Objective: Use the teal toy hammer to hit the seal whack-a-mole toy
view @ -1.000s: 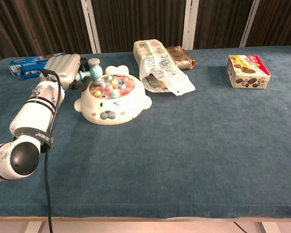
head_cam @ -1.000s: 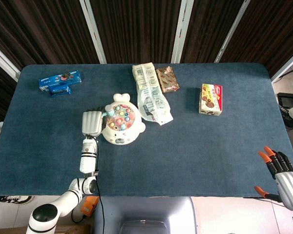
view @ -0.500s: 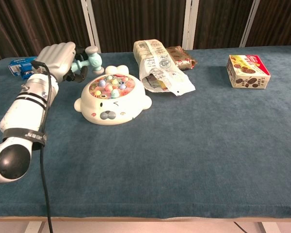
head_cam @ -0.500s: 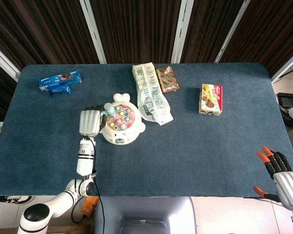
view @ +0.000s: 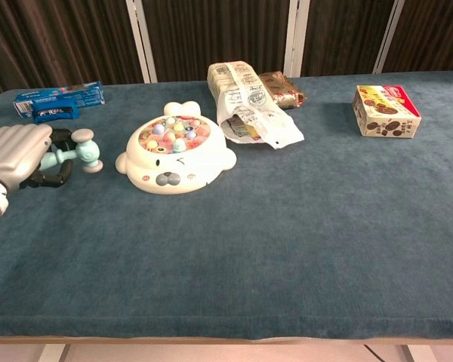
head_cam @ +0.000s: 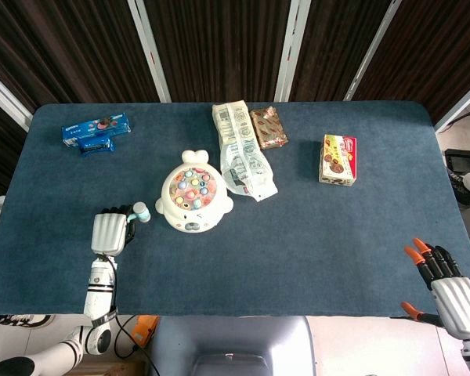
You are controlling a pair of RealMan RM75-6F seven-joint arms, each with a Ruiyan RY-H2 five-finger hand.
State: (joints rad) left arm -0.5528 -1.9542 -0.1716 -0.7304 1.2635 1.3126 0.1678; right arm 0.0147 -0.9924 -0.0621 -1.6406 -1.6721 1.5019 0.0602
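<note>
Just right of my left hand (view: pixel 15 154) sits the white plastic seal whack-a-mole toy with coloured pegs (view: pixel 174 155), on the blue felt worktop (view: pixel 302 226). Left hand's fingers are wrapped around the handle of the teal toy hammer with grey head (view: pixel 75 151); head sticks out toward the seal, near it but not touching.

Change vs a second ago: then the hammer head was right over the seal's peg field, hand hard against the toy's left edge. Half a second ago it was lifted above that edge. Now I've pulled the hand back toward the robot and further left, hammer lower, clear of the toy. In head view the left hand (head_cam: pixel 110 233) sits down-left of the seal (head_cam: pixel 191 200), hammer (head_cam: pixel 138 213) between them.

My read: a strike looks done, this is a retreat or wind-up. Grip looks intact, so another swing is possible from here.

Right hand (head_cam: pixel 441 282) is far off to the right at the worktop edge, fingers spread, holding nothing. Not involved.
</note>
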